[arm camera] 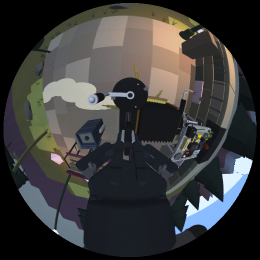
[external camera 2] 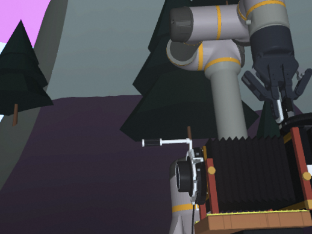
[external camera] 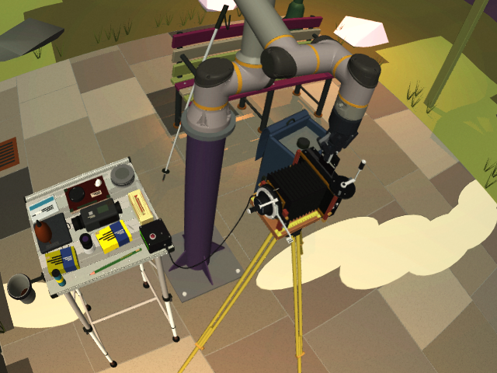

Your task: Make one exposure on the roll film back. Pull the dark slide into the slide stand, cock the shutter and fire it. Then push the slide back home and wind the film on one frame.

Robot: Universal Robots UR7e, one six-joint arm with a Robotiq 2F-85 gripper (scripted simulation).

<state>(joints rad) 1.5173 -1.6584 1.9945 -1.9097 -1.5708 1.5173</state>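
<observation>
The dark slide's handle (external camera 2: pixel 279 110) is held in my closed gripper (external camera 2: pixel 282 112) at the top of the roll film back (external camera: pixel 341 176). The slide's blade is hidden inside the back. The gripper (external camera: pixel 329 154) points down onto the rear of the view camera (external camera: pixel 299 192), which stands on a yellow tripod. The wind crank (external camera: pixel 355 175) sticks out from the round black side of the back (arm camera: pixel 128 96). The shutter's cocking lever (external camera 2: pixel 164 142) juts out level from the lens (external camera 2: pixel 183 177) at the front of the bellows. A blue box (external camera: pixel 287 138) stands just behind the camera.
The tripod's yellow legs (external camera: pixel 297 289) spread below the camera. My purple pedestal (external camera: pixel 200 200) stands left of it, with a cable running to a black box with a red button (external camera: pixel 154 236) on a cluttered side table (external camera: pixel 92 225). A bench (external camera: pixel 249 60) stands behind.
</observation>
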